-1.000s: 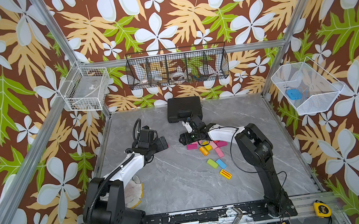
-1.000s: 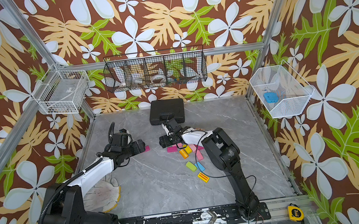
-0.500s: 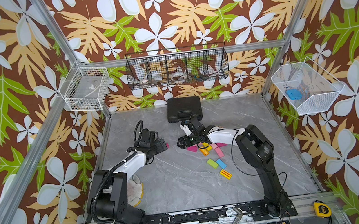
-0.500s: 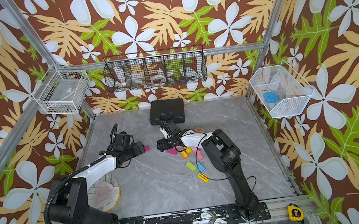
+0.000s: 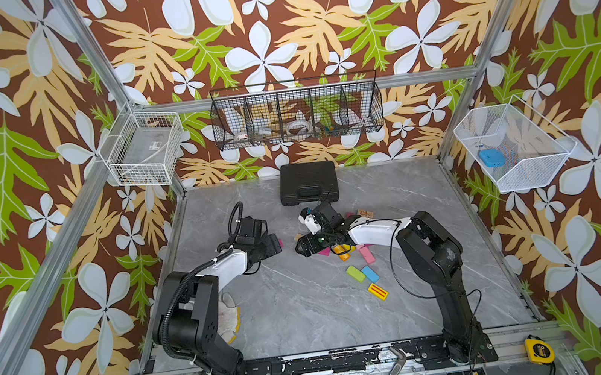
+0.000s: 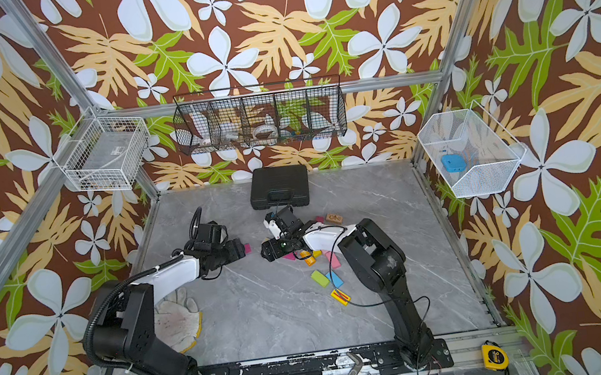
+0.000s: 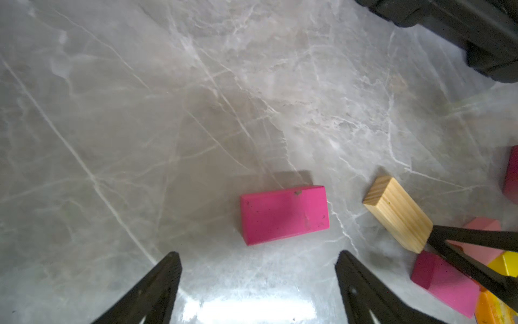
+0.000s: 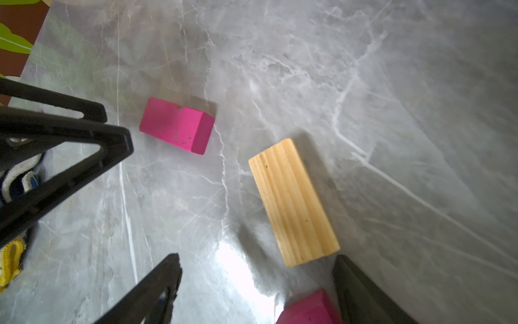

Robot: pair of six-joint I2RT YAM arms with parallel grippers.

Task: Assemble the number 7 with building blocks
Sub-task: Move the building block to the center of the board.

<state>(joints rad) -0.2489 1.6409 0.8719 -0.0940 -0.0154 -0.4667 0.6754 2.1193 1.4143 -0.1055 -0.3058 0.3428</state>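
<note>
A magenta building block (image 7: pixel 284 214) lies flat on the grey table just ahead of my left gripper (image 7: pixel 258 261), which is open and empty. A plain wood block (image 8: pixel 294 202) lies in front of my open right gripper (image 8: pixel 256 262). The corner of another magenta block (image 8: pixel 308 311) shows between its fingers. In both top views the two grippers face each other near mid-table, left gripper (image 5: pixel 275 245) and right gripper (image 5: pixel 300 245). To the right of the right gripper lie orange (image 5: pixel 343 255), pink (image 5: pixel 366 254), green (image 5: pixel 355 273), blue (image 5: pixel 370 274) and yellow red-striped (image 5: pixel 377 291) blocks.
A black plastic case (image 5: pixel 308 187) stands at the back of the table. A work glove (image 5: pixel 229 316) lies by the left arm's base. Wire baskets hang on the walls, one black (image 5: pixel 297 112) at the back. A printed wood block (image 5: pixel 365 212) lies behind the right arm.
My right gripper has shifted a little left and toward the front, closer to the left gripper. The left arm has folded in slightly. Both pairs of jaws have narrowed a bit. A magenta block by my right gripper has shifted and turned.
</note>
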